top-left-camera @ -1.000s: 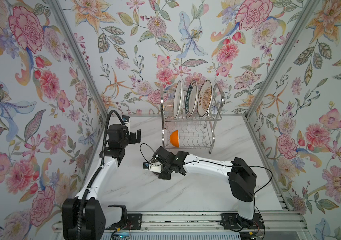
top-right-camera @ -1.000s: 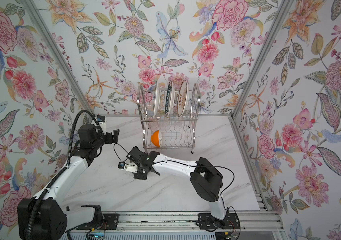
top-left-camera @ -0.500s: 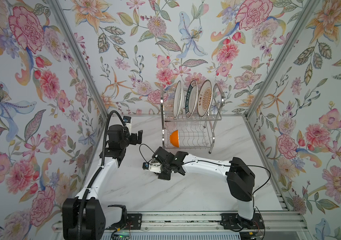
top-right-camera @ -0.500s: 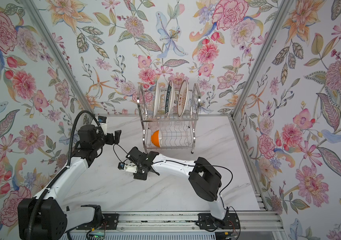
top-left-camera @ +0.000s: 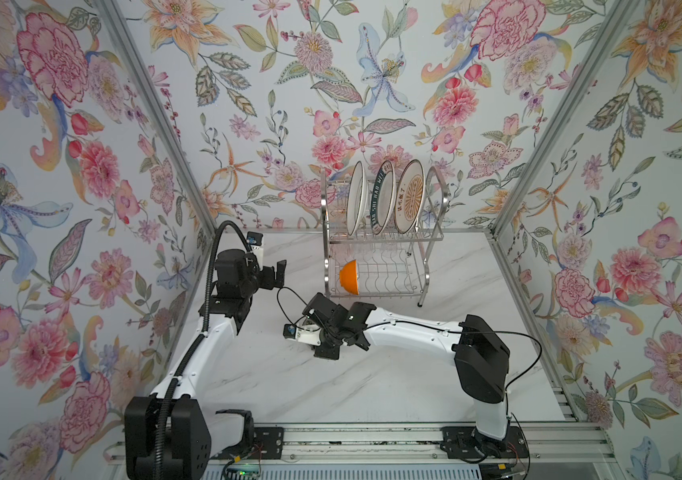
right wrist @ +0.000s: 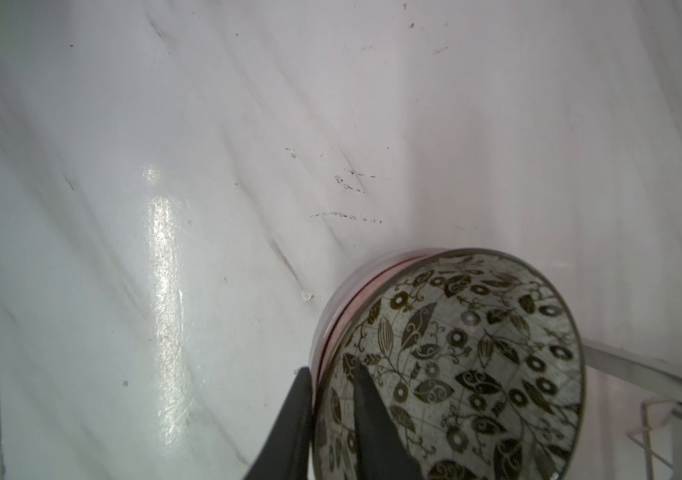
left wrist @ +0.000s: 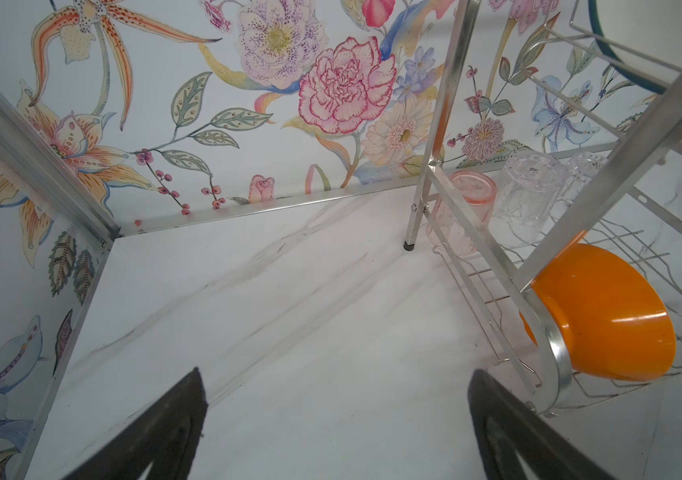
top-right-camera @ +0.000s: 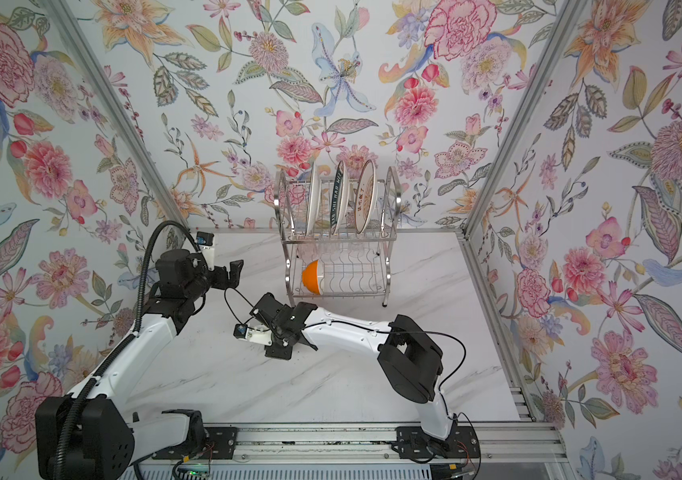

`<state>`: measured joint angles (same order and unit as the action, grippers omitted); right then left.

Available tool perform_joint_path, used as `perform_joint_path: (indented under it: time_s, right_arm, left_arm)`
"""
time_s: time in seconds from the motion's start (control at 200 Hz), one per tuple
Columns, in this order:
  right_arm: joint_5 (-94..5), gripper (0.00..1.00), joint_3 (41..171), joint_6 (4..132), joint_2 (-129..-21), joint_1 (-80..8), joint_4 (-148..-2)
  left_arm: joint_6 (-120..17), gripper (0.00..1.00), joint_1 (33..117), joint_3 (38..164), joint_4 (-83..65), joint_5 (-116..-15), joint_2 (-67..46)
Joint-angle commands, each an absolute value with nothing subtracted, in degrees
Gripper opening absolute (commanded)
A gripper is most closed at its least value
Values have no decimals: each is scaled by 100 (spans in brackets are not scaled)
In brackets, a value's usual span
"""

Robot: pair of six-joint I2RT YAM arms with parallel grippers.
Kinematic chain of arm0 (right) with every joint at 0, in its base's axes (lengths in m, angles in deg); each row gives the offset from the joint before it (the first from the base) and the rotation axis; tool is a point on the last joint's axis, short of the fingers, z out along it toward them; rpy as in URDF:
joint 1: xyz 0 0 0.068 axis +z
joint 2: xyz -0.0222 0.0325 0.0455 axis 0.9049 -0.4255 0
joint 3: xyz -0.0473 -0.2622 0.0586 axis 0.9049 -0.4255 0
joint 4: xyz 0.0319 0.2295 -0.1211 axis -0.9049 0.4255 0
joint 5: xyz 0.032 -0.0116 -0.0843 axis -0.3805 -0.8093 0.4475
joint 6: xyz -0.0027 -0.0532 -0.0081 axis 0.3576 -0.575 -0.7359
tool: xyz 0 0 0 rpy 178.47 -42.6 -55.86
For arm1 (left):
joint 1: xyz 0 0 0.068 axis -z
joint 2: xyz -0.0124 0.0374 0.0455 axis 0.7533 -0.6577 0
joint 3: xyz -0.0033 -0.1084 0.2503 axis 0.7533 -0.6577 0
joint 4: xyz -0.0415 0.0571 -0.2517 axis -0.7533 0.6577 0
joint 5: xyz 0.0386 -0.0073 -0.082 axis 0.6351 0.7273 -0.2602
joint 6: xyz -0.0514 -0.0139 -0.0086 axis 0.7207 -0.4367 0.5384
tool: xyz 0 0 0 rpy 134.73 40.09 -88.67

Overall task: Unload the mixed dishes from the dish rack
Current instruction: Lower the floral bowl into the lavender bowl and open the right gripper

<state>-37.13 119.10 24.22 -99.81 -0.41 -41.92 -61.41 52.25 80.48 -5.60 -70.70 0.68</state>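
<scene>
Right pincer point(right wrist: 329, 370) sits barely parted astride the rim of a glossy, round leaf-print bowl point(right wrist: 476, 353) on the veined marble table point(right wrist: 165, 166). Gripping or not, can't tell. Left pincer point(left wrist: 335, 415) gapes wide, empty. Beyond, the chrome wire dish rack point(top-left-camera: 389, 240) holds three upright plates point(top-left-camera: 410, 199) and a smooth orange bowl point(top-left-camera: 349, 277) on its side.

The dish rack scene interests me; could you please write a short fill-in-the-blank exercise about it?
1. The dish rack holds ___ plates standing on edge on its upper tier.
2. On its lower tier, the ___ bowl rests tipped on its side.
3. The right tool straddles the ___ of the patterned bowl, one finger inside, one outside.
4. The left tool is ___ and holds nothing.
Missing words: three; orange; rim; open.
</scene>
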Motion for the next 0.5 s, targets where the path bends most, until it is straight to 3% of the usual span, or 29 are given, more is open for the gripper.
perform_joint_path:
  time_s: [0.0,0.365,0.495]
  right_arm:
    - [-3689,20,11814,2560,-9851,-14,-4306]
    - [-4190,28,11300,3080,-9191,-256,-5254]
    - [-4221,34,10924,3332,-8851,-366,-5761]
  left_arm:
    - [-6211,99,5171,8030,-600,-7126,192]
    - [-6132,99,5166,8218,-581,-7423,196]
    - [-6122,99,5177,8285,-593,-7580,209]
